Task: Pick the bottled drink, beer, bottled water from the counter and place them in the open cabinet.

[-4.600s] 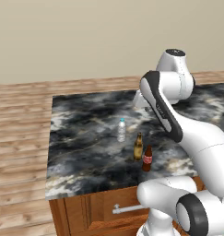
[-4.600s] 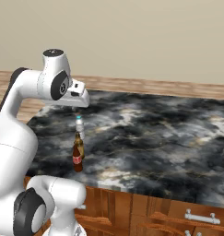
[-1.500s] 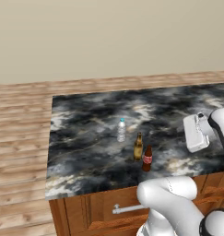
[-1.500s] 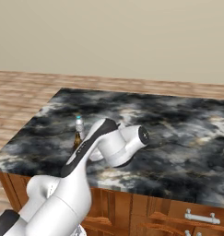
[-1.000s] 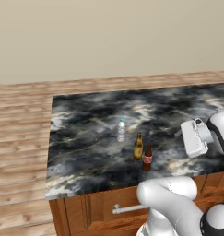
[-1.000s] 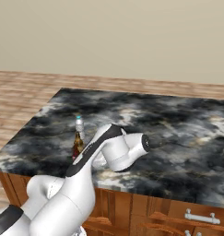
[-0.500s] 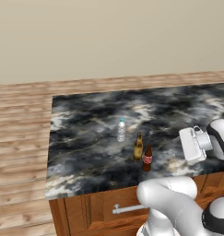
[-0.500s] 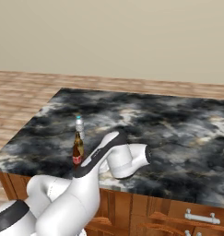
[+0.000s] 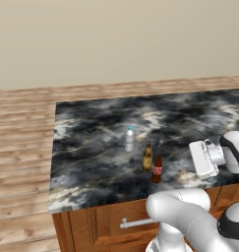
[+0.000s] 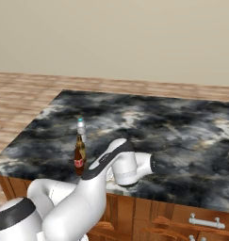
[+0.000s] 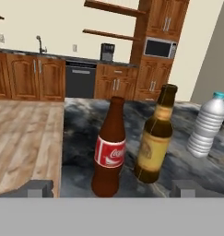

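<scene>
So compared with a few seconds back, the arm has folded way down: it was up over the counter [image 9: 91, 147] and now the hand sits low at the slab's front edge, to the right of the bottles in the left base view. Over the last second it has kept creeping in toward them.

The bottles haven't budged. All three stand upright in a little cluster near the front edge of the counter: the bottled drink [image 11: 109, 152] is closest to the hand, the beer [image 11: 156, 138] just beside it and a bit further back, and the bottled water [image 11: 206, 126] further off behind those two.

In the hand view the gripper [image 11: 112, 188] looks straight at the bottled drink, with its jaws spread wide, one tip on each side of the frame, nothing between them and nothing touched. Kitchen cabinets show in the background there.
</scene>
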